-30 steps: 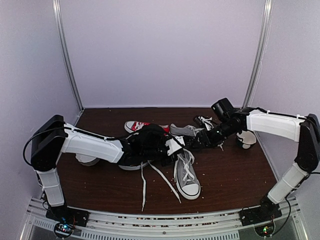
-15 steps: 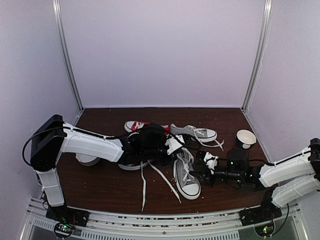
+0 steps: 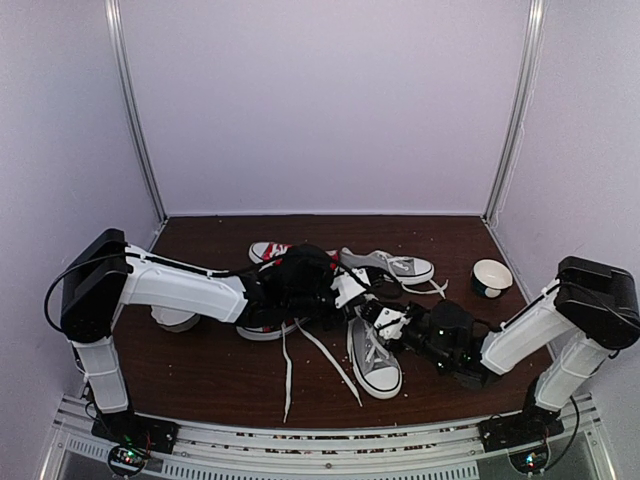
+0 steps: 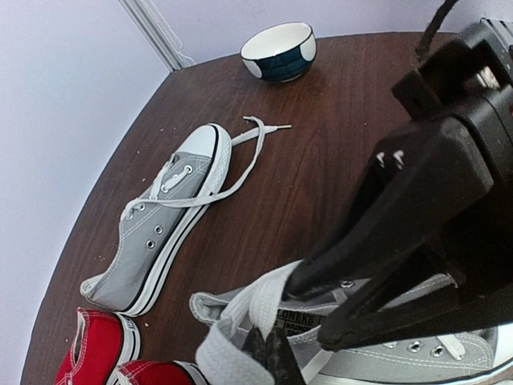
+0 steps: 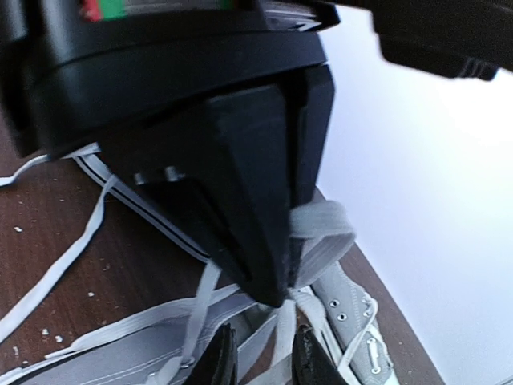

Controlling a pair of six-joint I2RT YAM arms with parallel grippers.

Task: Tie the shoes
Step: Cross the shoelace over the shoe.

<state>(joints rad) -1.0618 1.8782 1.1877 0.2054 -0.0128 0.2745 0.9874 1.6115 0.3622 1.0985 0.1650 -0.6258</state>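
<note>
On the table (image 3: 200,385), nearest the arm bases, two loose lace strands (image 3: 288,375) are seen trailing toward the front edge. Just to their right, the near grey shoe (image 3: 378,368) is laid with its white toe cap to the front and its opening toward the grippers. Over that opening the two grippers are brought tip to tip.

The right gripper (image 5: 260,362) is reached in low from the right. Its fingers (image 5: 218,359) are held apart, and a lace strand runs down between them; contact with either finger cannot be told. The left gripper (image 4: 268,358) is reached in from the left and is clenched on the white lace (image 5: 322,228), a flat band of which is pinched at its tips and raised above the shoe.

Behind the grippers, the far grey shoe (image 3: 392,266) is set on its side, toe to the right, with its laces undone and spilled onto the table. The red sneaker (image 3: 268,251) is found to its left, partly hidden by the left arm. The bowl (image 3: 491,277) is stood well apart at the right, near the back corner.
</note>
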